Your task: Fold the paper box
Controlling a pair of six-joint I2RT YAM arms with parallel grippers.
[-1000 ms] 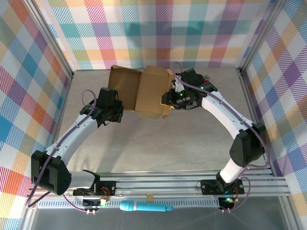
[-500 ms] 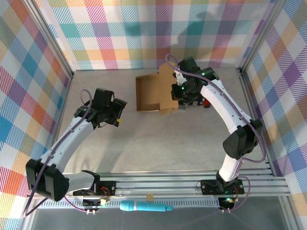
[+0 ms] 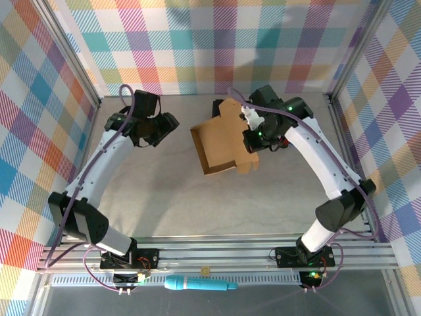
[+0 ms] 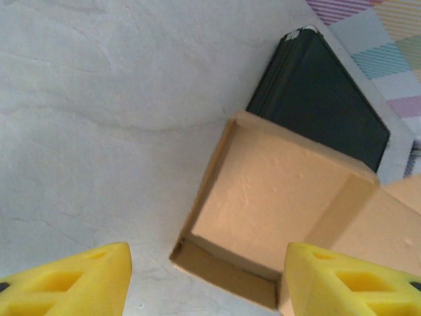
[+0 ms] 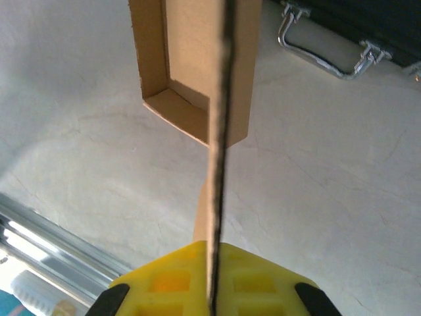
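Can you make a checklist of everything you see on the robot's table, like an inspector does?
Surface: pale grey table, bare in front of the box.
Job's things: paper box, brown cardboard, a shallow open tray with its walls up.
Clutter: black case with a metal handle, behind the box; blue pen-like thing by the front rail.
Grippers: right gripper shut on a box flap; left gripper open, apart from the box.
Cables: purple cables run along both arms.
Surroundings: checked walls, metal frame.
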